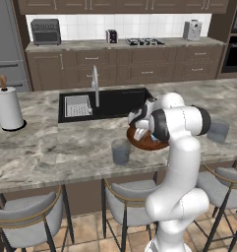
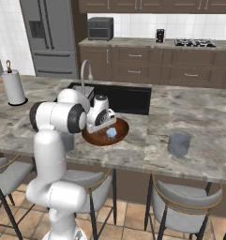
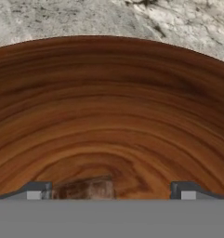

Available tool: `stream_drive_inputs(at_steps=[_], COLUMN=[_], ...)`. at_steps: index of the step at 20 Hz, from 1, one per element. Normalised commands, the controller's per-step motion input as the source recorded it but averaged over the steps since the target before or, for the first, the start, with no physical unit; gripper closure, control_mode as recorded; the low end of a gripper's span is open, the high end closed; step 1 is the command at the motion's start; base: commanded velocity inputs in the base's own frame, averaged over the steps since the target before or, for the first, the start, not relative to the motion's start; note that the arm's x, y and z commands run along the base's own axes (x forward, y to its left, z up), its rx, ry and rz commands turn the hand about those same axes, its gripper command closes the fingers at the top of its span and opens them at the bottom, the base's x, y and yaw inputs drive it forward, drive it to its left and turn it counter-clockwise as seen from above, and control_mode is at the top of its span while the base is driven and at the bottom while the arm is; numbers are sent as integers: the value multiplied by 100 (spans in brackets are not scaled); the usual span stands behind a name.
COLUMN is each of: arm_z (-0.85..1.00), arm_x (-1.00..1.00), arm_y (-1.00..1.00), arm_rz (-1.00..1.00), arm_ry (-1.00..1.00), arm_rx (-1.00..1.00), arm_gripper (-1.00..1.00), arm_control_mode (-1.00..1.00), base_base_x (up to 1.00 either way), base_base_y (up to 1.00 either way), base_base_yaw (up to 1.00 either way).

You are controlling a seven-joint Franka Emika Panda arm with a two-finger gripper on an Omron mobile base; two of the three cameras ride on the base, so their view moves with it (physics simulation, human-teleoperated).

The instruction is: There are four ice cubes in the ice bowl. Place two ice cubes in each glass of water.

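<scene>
Hand view has the wide-open, empty pincer [image 3: 111,193] over the ice bowl [image 3: 108,116] on marble counter [image 3: 85,18].

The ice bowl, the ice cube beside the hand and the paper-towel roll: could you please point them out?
ice bowl [image 2: 121,130]: right base view, on its bare right rim.
ice cube [image 2: 111,133]: right base view, on its top face.
paper-towel roll [image 1: 8,108]: left base view, on its white side.

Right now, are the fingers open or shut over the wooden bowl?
Open: the fingers stand wide apart, low over the round reddish-brown wooden bowl.
</scene>
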Motion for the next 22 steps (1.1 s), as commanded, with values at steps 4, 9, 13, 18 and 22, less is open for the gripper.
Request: stream_drive_inputs(at_steps=[4, 9, 13, 18, 22], arm_z=[-8, -26, -31, -44, -58], arm_x=[0, 0, 0, 0, -20], arm_y=[0, 2, 0, 0, 0], arm_rz=[0, 0, 1, 2, 3], arm_ry=[0, 2, 5, 13, 18], arm_rx=[0, 0, 0, 0, 0], arm_gripper=[-100, -100, -100, -100, -100], arm_control_mode=[-100, -100, -100, -100, -100], base_base_x=[0, 0, 0, 0, 0], base_base_y=[0, 0, 0, 0, 0], base_base_yaw=[0, 0, 0, 0, 0])
